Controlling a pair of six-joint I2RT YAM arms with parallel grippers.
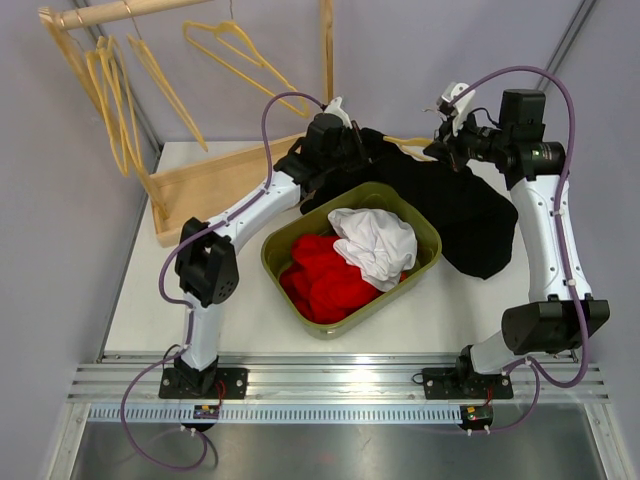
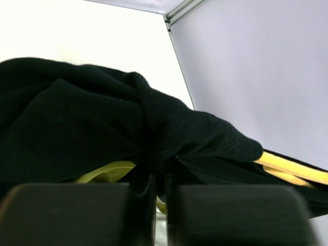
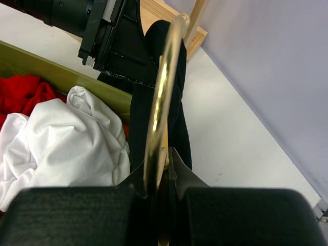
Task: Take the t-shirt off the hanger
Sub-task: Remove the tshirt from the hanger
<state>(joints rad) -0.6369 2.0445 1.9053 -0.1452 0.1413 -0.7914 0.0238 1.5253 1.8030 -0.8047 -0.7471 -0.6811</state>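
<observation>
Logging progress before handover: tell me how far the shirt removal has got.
Done: both grips set. The left gripper pinches the black t-shirt; the right gripper clamps the hanger by its hook. In hand: the pull apart. Left: the hanger's arm sits inside the shirt, so nothing is off yet.

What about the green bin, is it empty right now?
No, the green bin holds a red garment and a white garment in the top view.
</observation>
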